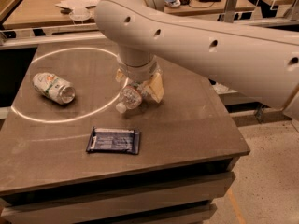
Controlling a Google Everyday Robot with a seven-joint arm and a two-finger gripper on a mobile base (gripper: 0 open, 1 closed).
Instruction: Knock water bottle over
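Water bottle (pixel 128 97) was tipped, cap toward seven o'clock, beneath the end effector (pixel 139 88), not gripped; task seemingly almost done.

Clear water bottle (pixel 130 97) tilted, cap down-left, under claw (pixel 139 87)

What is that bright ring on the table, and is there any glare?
Camera view: a thin bright ring of light curves across the dark table, passing by the water bottle beneath the gripper; the lying can glints faintly.
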